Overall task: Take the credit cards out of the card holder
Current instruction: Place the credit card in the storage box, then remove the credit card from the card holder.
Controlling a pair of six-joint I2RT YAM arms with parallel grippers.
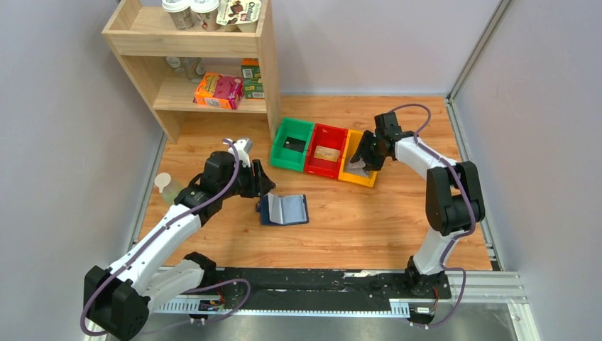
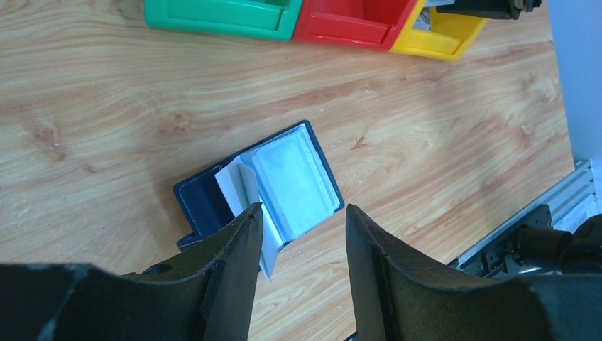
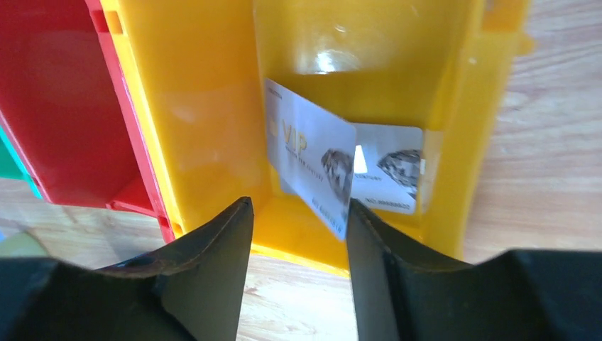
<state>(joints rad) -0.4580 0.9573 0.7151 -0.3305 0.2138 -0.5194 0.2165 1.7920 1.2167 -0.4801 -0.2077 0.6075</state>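
Note:
The card holder (image 1: 284,209) (image 2: 284,185) lies open on the wooden table, its blue-grey pockets up and one leaf standing. My left gripper (image 1: 261,181) (image 2: 303,211) hovers open well above the table and holds nothing. My right gripper (image 1: 362,162) (image 3: 298,204) is open over the yellow bin (image 1: 369,178) (image 3: 206,106). A silver-grey credit card (image 3: 312,167) (image 1: 357,169) leans tilted inside that bin, its lower corner beside my right finger and not clamped. A black card (image 1: 292,144) lies in the green bin (image 1: 282,158), and a tan card (image 1: 326,153) in the red bin (image 1: 321,167).
A wooden shelf (image 1: 142,42) with boxes and cups stands at the back left. A small pale bottle (image 1: 165,183) sits by the left wall. Grey walls close in both sides, and a metal rail (image 1: 319,288) runs along the near edge.

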